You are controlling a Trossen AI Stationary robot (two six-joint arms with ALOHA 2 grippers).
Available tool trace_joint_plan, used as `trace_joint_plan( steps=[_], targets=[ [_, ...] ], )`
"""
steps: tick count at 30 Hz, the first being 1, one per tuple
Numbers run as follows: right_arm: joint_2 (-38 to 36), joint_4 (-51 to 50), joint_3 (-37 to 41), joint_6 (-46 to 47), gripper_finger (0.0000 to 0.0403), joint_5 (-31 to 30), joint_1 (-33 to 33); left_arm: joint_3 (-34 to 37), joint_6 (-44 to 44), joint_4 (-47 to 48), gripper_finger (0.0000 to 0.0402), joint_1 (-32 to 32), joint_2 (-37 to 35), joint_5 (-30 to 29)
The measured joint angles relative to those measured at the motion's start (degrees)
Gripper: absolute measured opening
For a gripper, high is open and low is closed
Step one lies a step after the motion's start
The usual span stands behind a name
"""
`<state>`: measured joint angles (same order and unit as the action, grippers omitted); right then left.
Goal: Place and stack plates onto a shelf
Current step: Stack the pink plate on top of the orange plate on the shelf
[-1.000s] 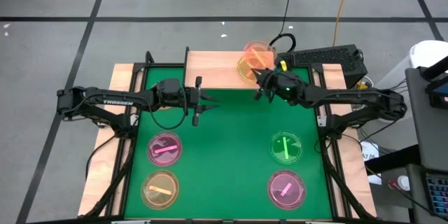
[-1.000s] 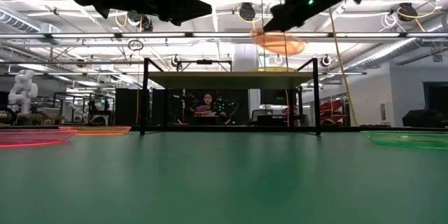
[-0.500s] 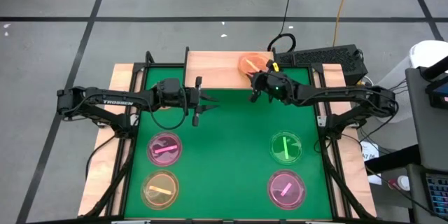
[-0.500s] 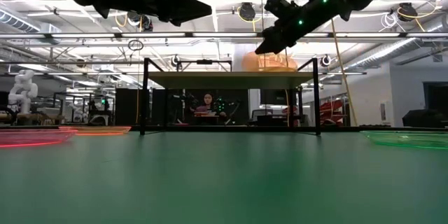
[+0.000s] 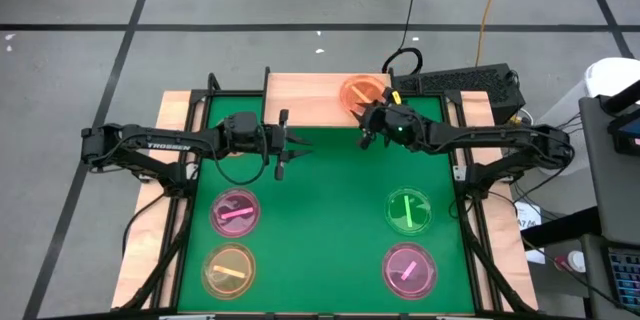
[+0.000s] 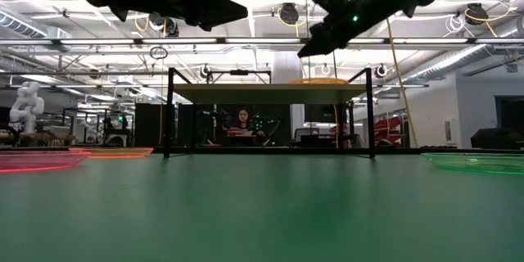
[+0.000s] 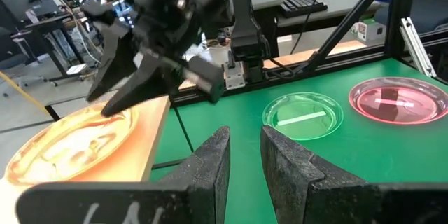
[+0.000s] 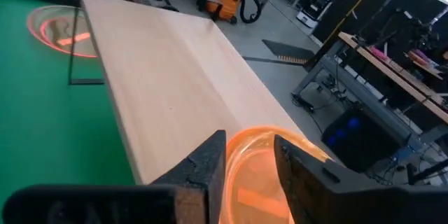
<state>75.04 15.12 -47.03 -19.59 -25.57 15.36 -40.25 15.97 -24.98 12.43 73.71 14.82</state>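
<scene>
An orange plate [image 5: 361, 90] lies flat on the right end of the light-wood shelf [image 5: 305, 100]. It also shows in the low view [image 6: 327, 81] and the left wrist view [image 7: 70, 140]. My right gripper [image 5: 369, 122] hovers just above the plate's near rim, open and empty; in its wrist view [image 8: 250, 143] the plate [image 8: 255, 164] shows beyond the fingers. My left gripper [image 5: 298, 150] hangs over the table in front of the shelf, narrowly open and empty [image 7: 245, 136]. A pink plate [image 5: 236, 210], an orange-yellow plate [image 5: 230, 270], a green plate [image 5: 410, 210] and another pink plate [image 5: 410, 270] lie on the green table.
The shelf stands on thin black legs [image 6: 169, 115] at the table's far edge, and its left part [image 8: 161, 84] is bare. A black computer case and cables lie beyond the table's far right corner. A person [image 6: 242, 123] sits far behind the table.
My right gripper has gone down toward the shelf with the orange plate, set it on the shelf's right end and let go. It has then risen a little. The plate, held above the shelf and then tilted, now lies flat on the board.
</scene>
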Motion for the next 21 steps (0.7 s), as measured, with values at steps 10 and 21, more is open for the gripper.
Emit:
trace_joint_plan(
  steps=[10,21],
  targets=[
    [-14.22,-5.6,3.23,4.89,0.0101,0.1,-6.11,0.0,3.53,1.25,0.0088,0.02,0.0,-0.02],
    [-27.74,-0.99,16.99,5.44,0.01,0.12,-12.29,-0.42,-3.89,2.52,0.0088,-0.62,-0.7,-7.67]
  ],
)
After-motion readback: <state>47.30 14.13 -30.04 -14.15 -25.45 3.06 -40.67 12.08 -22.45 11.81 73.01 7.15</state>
